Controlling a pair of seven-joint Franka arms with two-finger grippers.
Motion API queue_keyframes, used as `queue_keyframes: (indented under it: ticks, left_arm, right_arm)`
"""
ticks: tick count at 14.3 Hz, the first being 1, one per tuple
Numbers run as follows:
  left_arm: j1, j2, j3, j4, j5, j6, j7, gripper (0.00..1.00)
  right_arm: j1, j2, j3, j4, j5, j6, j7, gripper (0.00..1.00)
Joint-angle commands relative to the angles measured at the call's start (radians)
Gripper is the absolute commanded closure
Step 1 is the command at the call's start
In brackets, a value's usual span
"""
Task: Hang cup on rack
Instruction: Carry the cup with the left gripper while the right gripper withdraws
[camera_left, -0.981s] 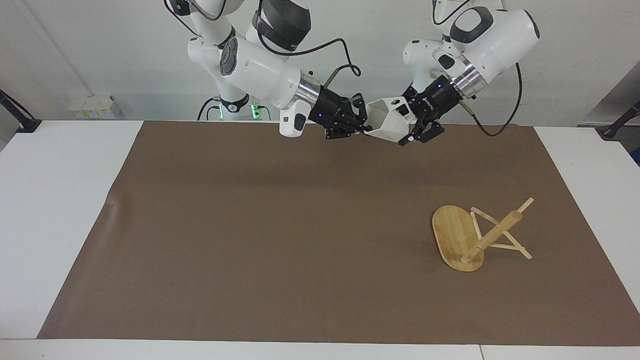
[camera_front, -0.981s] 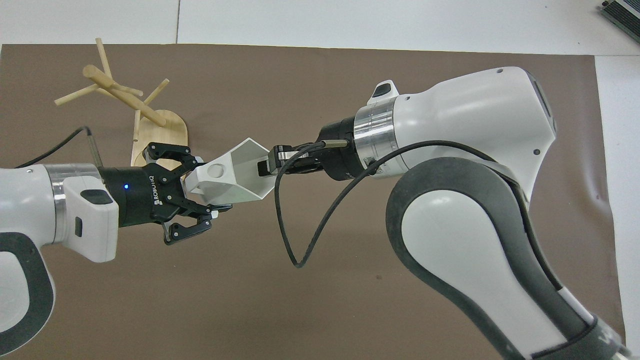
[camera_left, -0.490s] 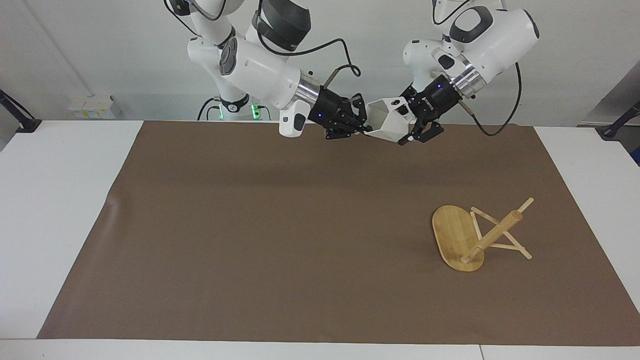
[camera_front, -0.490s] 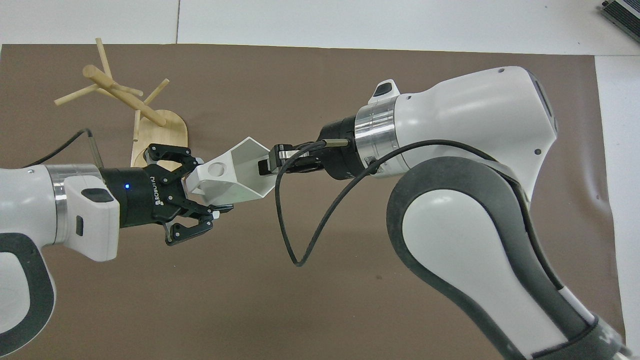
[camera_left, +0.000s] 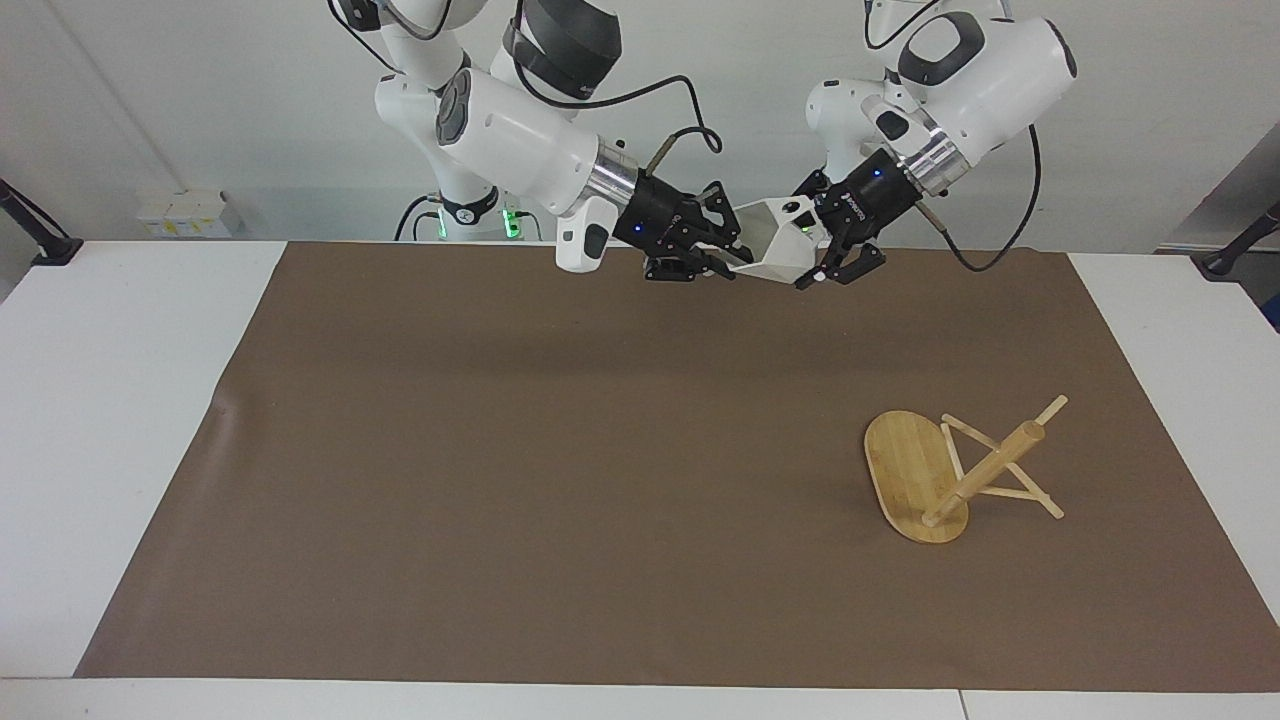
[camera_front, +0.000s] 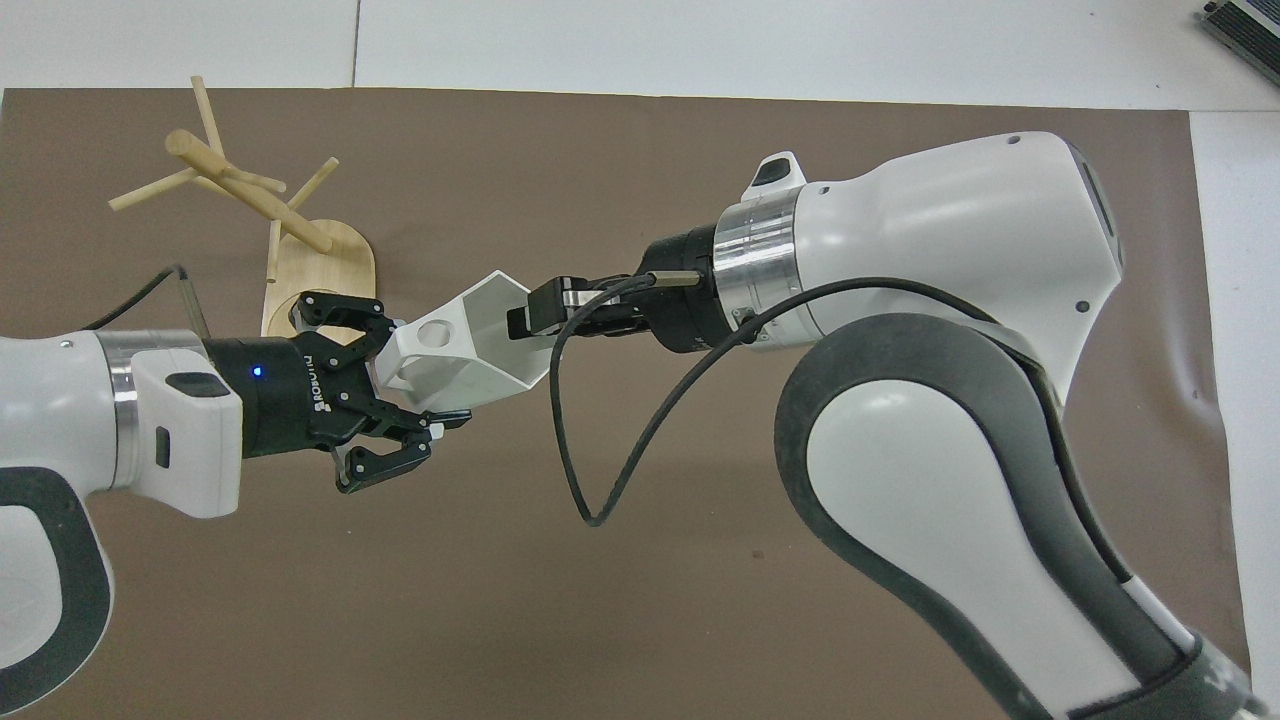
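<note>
Cup (camera_left: 775, 243) up in air over mat (camera_left: 500, 480), at robots' end, caught between both grippers. Left gripper (camera_left: 822, 262) clamped on cup's handle end. Right gripper (camera_left: 722, 256) at cup's rim, fingers' state unclear. Rack (camera_left: 925, 478) standing on mat, toward left arm's end

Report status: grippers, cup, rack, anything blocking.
Left gripper shut on cup at its handle end, cup in the air. Right gripper at cup's rim. Rack standing on mat toward left arm's end, nothing hung, path clear.
</note>
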Motion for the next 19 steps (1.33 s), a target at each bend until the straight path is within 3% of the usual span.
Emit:
queue_keyframes:
  ticks: [1,3,4,9,15,19]
  left_arm:
    - [0.0,-0.01,0.004,0.0,-0.012,-0.016,-0.012,1.0]
    - [0.002,-0.017,0.008,-0.012,-0.006,-0.013,-0.004,1.0]
    - [0.003,-0.023,0.008,-0.019,-0.001,-0.009,-0.003,1.0]
    - [0.028,-0.022,0.008,-0.023,0.091,-0.003,-0.044,1.0]
    - [0.009,-0.011,-0.033,-0.021,0.376,0.069,-0.387,1.0]
    - [0.009,0.003,-0.053,-0.021,0.431,0.099,-0.512,1.0]
  right_arm:
    - [-0.012,-0.006,0.012,-0.003,0.02,0.013,0.015,0.42]
    - [-0.012,-0.006,0.01,-0.002,0.023,0.013,0.015,0.1]
    - [-0.014,-0.008,0.007,-0.002,0.023,0.013,0.015,0.0]
    - [-0.014,-0.026,-0.046,-0.002,-0.006,0.016,0.002,0.0]
    - [-0.014,-0.081,-0.181,-0.008,-0.411,-0.001,-0.051,0.0]
    - [-0.014,-0.103,-0.273,-0.012,-0.584,-0.029,-0.163,0.0]
